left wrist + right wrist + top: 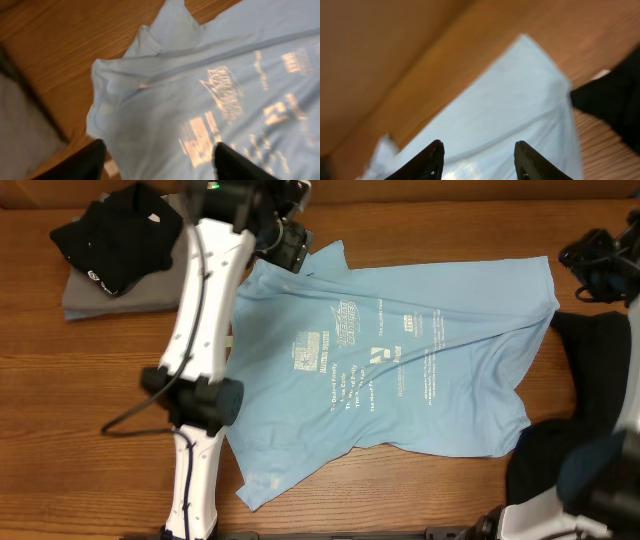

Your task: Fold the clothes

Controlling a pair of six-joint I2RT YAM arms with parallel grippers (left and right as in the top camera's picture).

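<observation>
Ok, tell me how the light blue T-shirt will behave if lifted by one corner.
Probably floppy: the light blue T-shirt lies flat with soft creases, so it should drape and sag. Pushed across the wooden table, it would likely bunch up, not slide whole.

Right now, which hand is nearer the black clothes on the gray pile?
Left. The left gripper is beside the black clothes; the right gripper is beyond the blue shirt.

- In the overhead view we see soft, even light from above; the brown wooden table (400, 492) glows warm, and folds in the light blue cotton T-shirt (400, 350) carry mild shadows.
- Near the right edge, the dark right arm (590, 475) is out of focus.
- Both wrist views are motion-blurred; in the right one the shirt looks washed nearly white.
</observation>
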